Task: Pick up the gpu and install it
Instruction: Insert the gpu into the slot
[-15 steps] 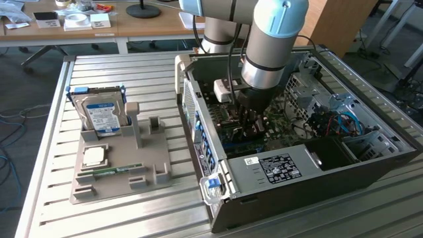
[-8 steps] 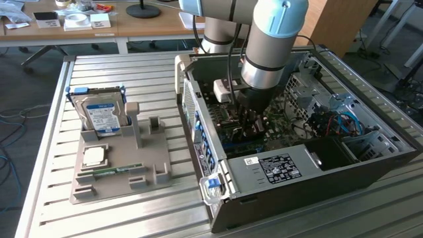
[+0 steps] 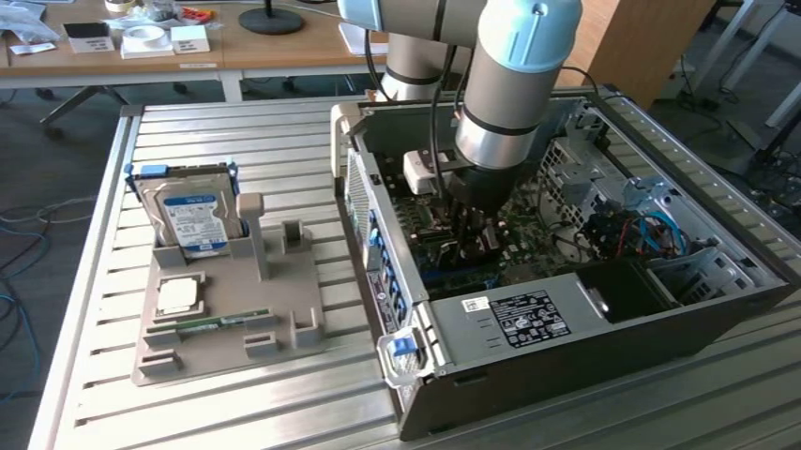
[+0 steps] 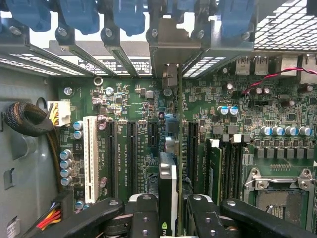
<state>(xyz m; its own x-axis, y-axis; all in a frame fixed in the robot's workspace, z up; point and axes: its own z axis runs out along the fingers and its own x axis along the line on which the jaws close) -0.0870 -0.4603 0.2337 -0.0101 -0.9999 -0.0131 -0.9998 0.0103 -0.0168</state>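
On the slatted metal table [image 3: 225, 412], a grey holder tray [image 3: 225, 347] at the exterior view's left carries an upright silver hard drive [image 3: 190, 220], a square processor chip [image 3: 178, 296] and a green memory stick [image 3: 213, 322].

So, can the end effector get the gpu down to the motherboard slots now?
Probably yes: the end effector grips the gpu edge-on over the motherboard, the case side is open, and nothing visible lies between card and slots.
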